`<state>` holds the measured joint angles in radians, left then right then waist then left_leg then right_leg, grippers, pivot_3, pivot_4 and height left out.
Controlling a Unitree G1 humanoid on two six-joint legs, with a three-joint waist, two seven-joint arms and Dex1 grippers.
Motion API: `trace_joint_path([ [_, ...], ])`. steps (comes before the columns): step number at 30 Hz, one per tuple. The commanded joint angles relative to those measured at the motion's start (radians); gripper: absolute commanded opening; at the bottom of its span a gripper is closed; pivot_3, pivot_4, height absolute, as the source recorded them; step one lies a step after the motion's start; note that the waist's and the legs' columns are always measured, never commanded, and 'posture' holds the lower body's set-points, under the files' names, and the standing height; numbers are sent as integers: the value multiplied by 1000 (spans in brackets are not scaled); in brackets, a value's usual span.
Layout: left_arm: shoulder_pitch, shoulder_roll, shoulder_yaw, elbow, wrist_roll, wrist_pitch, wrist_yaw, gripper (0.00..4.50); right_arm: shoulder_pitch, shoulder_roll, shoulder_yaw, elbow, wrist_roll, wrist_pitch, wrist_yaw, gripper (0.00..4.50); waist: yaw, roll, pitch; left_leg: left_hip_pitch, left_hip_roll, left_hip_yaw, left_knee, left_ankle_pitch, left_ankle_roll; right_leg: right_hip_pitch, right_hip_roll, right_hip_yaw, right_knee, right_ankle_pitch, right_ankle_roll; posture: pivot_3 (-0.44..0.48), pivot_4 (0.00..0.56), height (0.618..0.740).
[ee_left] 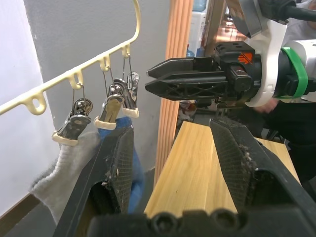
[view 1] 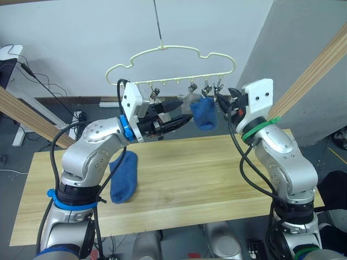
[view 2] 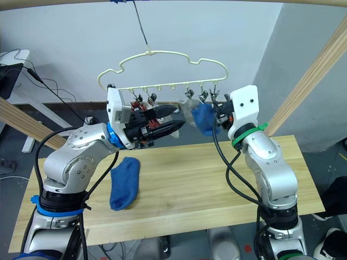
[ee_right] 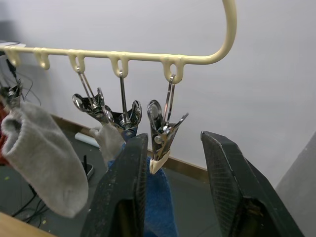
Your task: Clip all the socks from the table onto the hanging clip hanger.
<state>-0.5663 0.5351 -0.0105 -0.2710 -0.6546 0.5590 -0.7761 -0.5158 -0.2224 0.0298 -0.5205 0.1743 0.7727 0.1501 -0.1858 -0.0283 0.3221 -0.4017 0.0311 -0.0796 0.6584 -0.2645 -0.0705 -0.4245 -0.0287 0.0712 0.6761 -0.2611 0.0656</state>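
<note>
The clip hanger (view 1: 172,64) hangs at upper centre of the head views, its row of metal clips along the lower bar. A blue sock (view 1: 204,112) hangs from a clip near the right end of that row, with a grey sock (ee_right: 42,159) hanging beside it; the right wrist view shows a second grey piece tucked next to the blue one, though which clip holds which is hard to tell. A second blue sock (view 1: 124,176) lies flat on the worktop (view 1: 206,168), lower left of centre.

The left gripper (view 1: 179,120) reaches in from the left, just beside the hung blue sock, its fingers (ee_left: 116,163) apart and holding nothing. The right gripper (view 1: 223,104) sits at the right end of the clip row, its fingers (ee_right: 224,177) also apart, straddling the endmost clip (ee_right: 163,138), which looks empty.

By my reading, the hung blue sock is clipped and both grippers are free. The next move calls for going down to the sock on the worktop, pinching its cuff, and lifting it to the open end clip while the other gripper squeezes that clip open.
</note>
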Motion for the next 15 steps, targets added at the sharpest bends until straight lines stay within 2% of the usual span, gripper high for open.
trace_joint_path([
  [1,-15,10,11,-38,19,-21,-11,2718,-24,16,7,9,-26,-18,-27,1735,1,0,0,0,0,0,0,0,0,0,0,0,0,0,0,-222,292,733],
  [15,-21,-12,-1,-24,63,-34,-19,2718,-88,69,19,154,-89,-73,-70,1735,2,0,0,0,0,0,0,0,0,0,0,0,0,0,0,-217,290,733],
])
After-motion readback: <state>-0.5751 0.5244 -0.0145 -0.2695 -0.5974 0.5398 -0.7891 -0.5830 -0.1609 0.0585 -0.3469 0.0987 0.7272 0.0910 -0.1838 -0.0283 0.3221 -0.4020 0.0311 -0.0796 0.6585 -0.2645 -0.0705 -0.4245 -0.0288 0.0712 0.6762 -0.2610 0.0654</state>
